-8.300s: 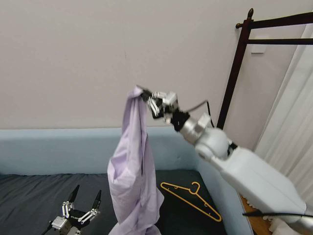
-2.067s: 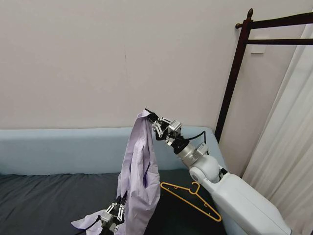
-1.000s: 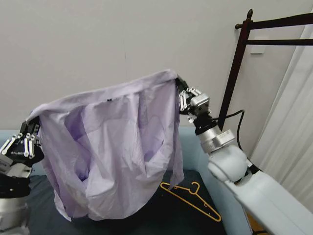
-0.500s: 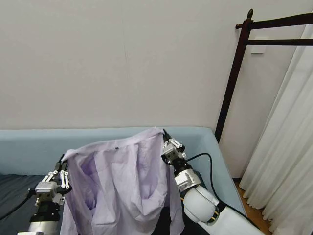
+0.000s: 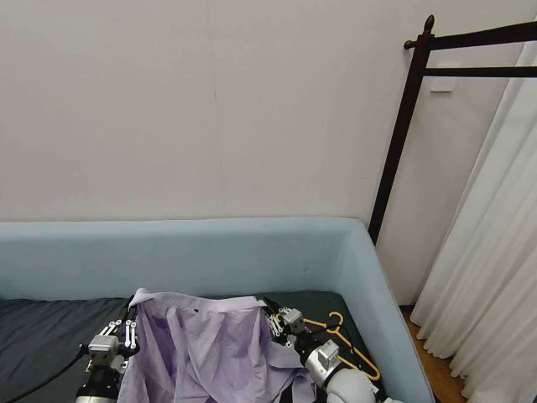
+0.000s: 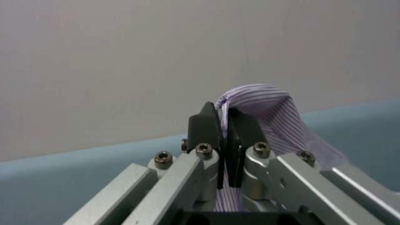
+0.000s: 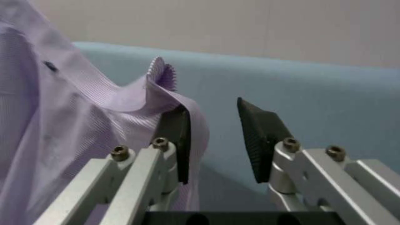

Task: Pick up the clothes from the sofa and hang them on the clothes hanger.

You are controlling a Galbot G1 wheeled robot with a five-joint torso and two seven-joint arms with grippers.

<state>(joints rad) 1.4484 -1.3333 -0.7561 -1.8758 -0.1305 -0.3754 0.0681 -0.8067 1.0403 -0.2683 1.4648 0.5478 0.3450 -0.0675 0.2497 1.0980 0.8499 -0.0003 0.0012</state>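
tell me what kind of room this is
Probably a home-style living room or bedroom corner: a light blue sofa, a dark wooden clothes rack standing next to it, and white curtains.

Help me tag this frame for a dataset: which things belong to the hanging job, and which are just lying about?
Job: lilac shirt, pinched by the left gripper; open right gripper against its other edge; yellow hanger on the blue sofa; dark wooden clothes rack.
Just there: white curtain; wall.

Silver alu linkages [image 6: 156, 187] w/ hex screws [image 6: 164, 158], black jaws.
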